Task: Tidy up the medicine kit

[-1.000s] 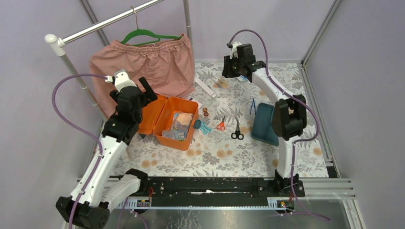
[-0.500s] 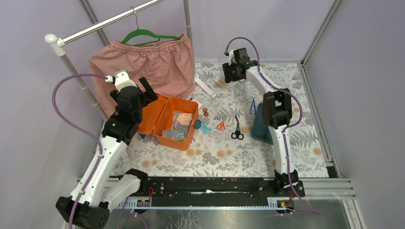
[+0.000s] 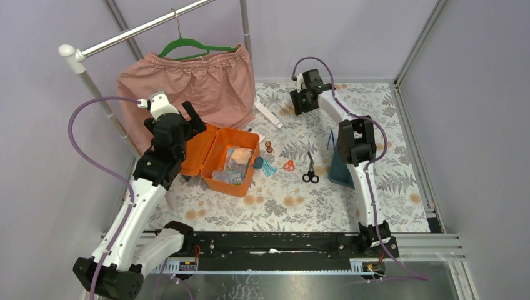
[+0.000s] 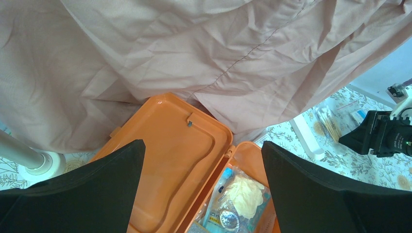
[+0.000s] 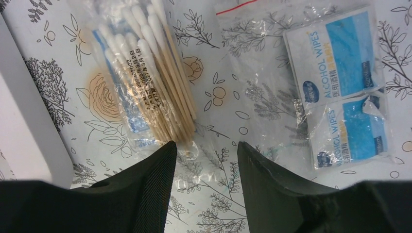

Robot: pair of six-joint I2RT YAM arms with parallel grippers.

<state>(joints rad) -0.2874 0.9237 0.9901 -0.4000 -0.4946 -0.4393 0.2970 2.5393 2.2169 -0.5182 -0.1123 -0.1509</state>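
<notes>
Right hand (image 5: 204, 148) now lower, released over cotton swabs (image 5: 145, 73); left hand (image 4: 201, 145) unmoved, released

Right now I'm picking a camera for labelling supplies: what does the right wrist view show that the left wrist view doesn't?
Right wrist only: two alcohol wipes packets, labels readable. Left wrist only: the open orange medicine kit and the pink garment. Both: the cotton swab pack, far off from the left wrist, and the floral table cover.
</notes>
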